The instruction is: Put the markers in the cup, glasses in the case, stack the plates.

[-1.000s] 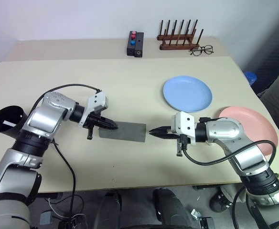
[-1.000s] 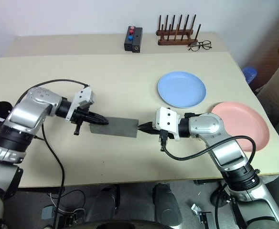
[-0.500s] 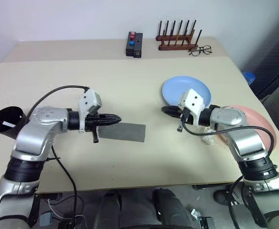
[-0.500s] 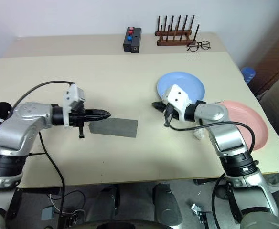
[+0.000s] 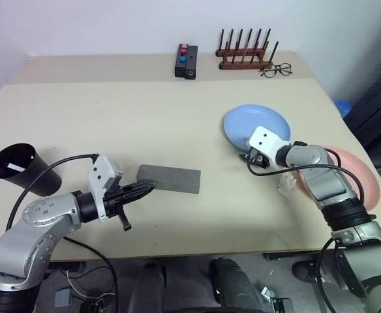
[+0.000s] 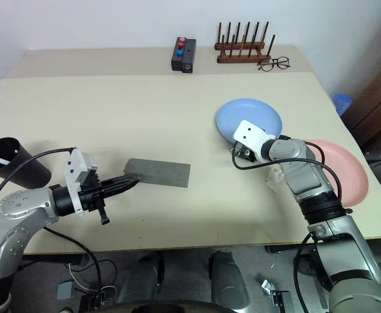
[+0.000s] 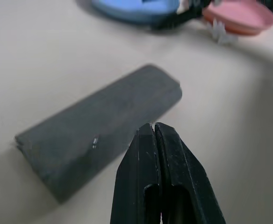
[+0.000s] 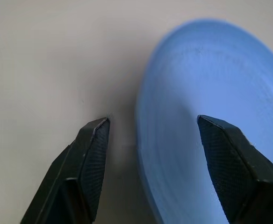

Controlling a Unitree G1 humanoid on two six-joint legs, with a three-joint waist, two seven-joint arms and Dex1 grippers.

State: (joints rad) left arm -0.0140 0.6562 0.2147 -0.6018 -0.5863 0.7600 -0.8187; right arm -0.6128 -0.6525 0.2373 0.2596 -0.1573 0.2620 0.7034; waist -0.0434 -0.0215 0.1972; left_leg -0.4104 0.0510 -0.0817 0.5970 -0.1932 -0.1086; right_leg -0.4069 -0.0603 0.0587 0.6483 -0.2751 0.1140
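Right wrist view: right pincer (image 8: pixel 153 128) open astride blue plate (image 8: pixel 211 93) rim; left pincer (image 7: pixel 154 128) closed near case (image 7: pixel 99 140).

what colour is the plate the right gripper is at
Light blue plate, clearest in the right wrist view.

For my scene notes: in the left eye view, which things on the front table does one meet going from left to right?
Black cup → left gripper, jaws shut → grey case → blue plate → pink plate.
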